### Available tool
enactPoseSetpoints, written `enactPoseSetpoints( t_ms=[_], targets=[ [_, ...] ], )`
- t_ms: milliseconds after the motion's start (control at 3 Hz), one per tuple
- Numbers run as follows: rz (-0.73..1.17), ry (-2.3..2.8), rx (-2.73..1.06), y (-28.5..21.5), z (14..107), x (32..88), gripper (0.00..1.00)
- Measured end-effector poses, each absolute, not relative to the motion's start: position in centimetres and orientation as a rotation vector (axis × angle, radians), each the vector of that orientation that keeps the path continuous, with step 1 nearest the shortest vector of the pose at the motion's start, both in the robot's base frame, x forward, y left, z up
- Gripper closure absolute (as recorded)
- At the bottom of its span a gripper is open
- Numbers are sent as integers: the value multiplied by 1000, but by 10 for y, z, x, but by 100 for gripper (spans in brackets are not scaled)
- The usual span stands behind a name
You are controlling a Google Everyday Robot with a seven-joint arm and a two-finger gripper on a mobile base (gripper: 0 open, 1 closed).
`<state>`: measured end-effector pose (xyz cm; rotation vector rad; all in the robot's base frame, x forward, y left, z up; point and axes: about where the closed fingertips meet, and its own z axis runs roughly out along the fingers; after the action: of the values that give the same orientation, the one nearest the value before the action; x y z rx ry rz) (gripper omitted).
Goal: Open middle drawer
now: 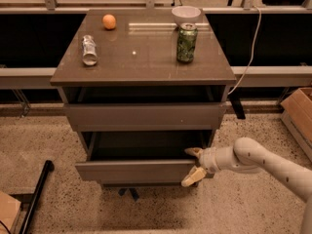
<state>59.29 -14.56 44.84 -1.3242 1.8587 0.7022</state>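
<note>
The gripper (pixel 193 165) sits at the right end of the partly drawn middle drawer (pixel 131 171), fingers spread astride its front panel. The front runs leftward from it; the pull likely goes toward the camera.

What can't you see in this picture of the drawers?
Camera view:
Inside the middle drawer: shadowed, and the top drawer overhangs it, so contents cannot be seen.
Lowest drawer: covered by the pulled-out middle drawer.
Robot arm: cut off at the right edge; its gripper sits at the middle drawer's right front corner.
Green can: label too small to read.
</note>
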Motion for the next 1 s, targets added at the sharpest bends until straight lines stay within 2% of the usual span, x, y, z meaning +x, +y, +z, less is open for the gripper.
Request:
enactPoseSetpoints(
  t_ms=[667,1000],
  targets=[
    [694,1816,-1521,-98,459,583,0],
    [747,1900,-1554,-95,440,575,0]
  ],
)
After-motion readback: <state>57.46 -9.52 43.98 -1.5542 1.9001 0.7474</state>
